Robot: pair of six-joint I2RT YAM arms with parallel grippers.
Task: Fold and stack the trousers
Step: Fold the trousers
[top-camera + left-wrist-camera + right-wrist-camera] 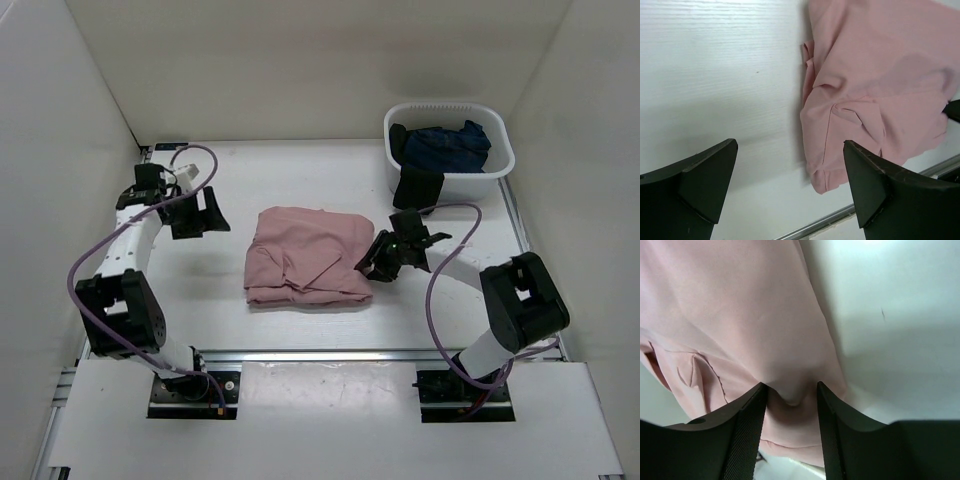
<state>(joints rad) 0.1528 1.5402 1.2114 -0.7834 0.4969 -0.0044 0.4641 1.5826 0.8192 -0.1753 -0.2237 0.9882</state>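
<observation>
Nearest to us, a metal rail [320,355] runs along the table's front edge, and from it rise the left arm [125,290] and the right arm [515,300], each looped by a purple cable [85,290]. A little further in, we find the right gripper [372,262] at the right edge of the trousers [305,255]. Through its wrist camera we see its two black fingers [747,430] on either side of a raised ridge of pink cloth, which puckers and fills the gap between them, so we read this gripper as part open at the trousers' edge. The trousers lie in the middle of the white table [300,170], folded into a rough rectangular pad of dusty-pink fabric. A seam and a pocket flap show towards the front left corner, and loose layers peep out along the left side. To their left, apart from the cloth, we see the left gripper [207,215] over bare table, its jaws spread wide with nothing between them; its wrist camera looks out between them at the white surface and the trousers' left edge. Farthest from us, at the back right of the table, a white basket [450,106] holds a dark navy garment [445,145], and a black garment [415,186] hangs over its front left wall.
</observation>
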